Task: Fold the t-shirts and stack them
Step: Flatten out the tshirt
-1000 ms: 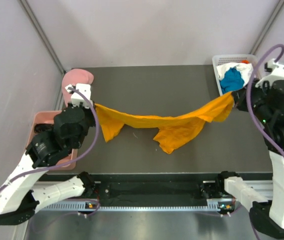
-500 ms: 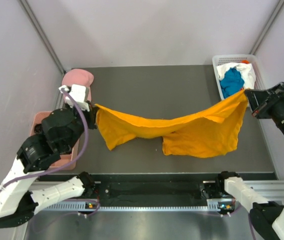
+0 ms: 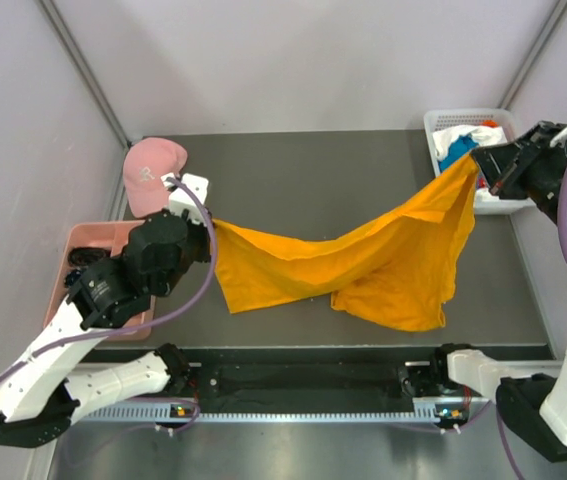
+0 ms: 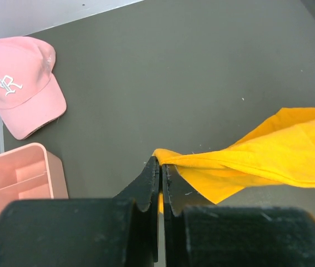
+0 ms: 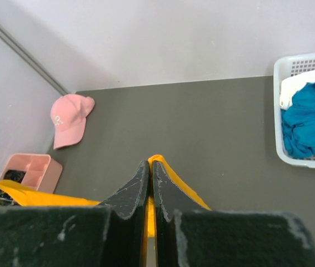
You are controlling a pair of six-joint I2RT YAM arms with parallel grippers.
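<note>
Spreading step: your left gripper (image 4: 160,162) and right gripper (image 5: 150,164) were clamped on the shirt (image 3: 363,265); flat laydown looked due next

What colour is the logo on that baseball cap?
White, on the pink cap; clearest in the left wrist view.

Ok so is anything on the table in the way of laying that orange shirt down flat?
Nothing visible. The left gripper and right gripper hold the orange shirt over bare table; pink cap, tray and basket sit at the edges.
</note>
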